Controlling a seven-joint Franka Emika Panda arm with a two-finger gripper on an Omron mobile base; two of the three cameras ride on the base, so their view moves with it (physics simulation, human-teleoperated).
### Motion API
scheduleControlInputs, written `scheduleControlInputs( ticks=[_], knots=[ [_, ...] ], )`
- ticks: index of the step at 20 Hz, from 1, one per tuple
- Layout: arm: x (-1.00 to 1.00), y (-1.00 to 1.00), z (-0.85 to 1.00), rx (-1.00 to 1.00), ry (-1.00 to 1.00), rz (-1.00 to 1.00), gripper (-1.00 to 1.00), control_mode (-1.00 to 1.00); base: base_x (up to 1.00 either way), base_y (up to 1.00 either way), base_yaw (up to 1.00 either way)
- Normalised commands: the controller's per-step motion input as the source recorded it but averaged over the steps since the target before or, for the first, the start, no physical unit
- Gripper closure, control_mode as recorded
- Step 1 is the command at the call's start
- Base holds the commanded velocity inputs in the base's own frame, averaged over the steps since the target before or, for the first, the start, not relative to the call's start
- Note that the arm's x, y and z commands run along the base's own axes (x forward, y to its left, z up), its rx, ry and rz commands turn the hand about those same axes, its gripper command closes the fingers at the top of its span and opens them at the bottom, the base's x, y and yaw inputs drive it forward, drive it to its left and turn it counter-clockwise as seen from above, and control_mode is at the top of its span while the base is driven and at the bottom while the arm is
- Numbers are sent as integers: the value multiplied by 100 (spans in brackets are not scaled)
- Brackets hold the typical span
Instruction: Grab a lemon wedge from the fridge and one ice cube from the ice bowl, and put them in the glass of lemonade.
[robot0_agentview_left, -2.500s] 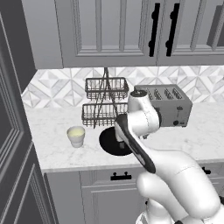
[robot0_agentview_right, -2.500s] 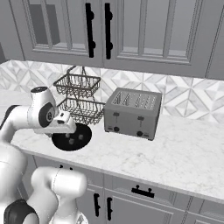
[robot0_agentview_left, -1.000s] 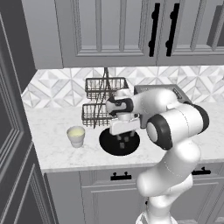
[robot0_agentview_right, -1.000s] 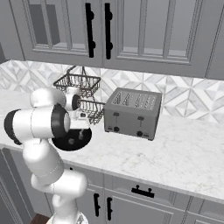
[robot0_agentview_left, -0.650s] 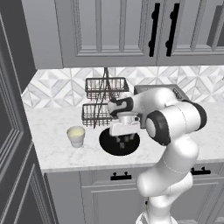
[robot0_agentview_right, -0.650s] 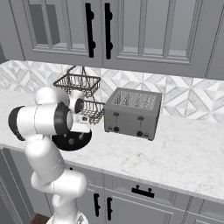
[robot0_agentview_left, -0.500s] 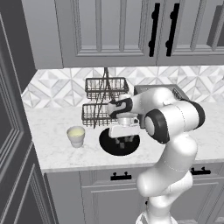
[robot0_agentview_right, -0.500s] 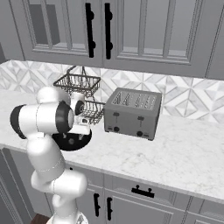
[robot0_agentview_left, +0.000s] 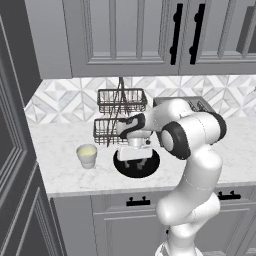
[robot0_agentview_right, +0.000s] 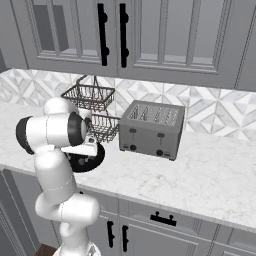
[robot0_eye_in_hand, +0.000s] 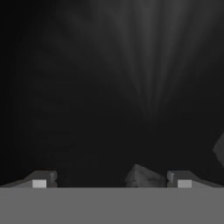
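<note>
Lowered since 1 second ago, the gripper (robot0_agentview_left: 135, 161) now hangs inside the bowl (robot0_agentview_left: 121, 167), jaws fully wide, holding nothing. 1 pale ice cube (robot0_eye_in_hand: 142, 176) sits between its fingertips, nearer one side. The cup (robot0_agentview_left: 87, 155) stands beside the bowl.

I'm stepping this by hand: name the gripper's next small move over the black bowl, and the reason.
Probably close the jaws. The gripper is open and low in the ice bowl, and the hand view shows a pale ice cube between the fingertips, slightly off-centre.
</note>
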Motion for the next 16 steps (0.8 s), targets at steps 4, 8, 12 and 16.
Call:
scheduleControlInputs(
  ticks=[4,8,12,16],
  knots=[
    [22,9,-14,0,5,0,-100,-100,0,0,0],
    [2,6,-2,0,2,0,-100,-100,0,0,0],
    [0,17,-25,0,3,0,-100,-100,0,0,0],
    [0,6,-42,0,9,0,-100,-100,0,0,0]
  ],
)
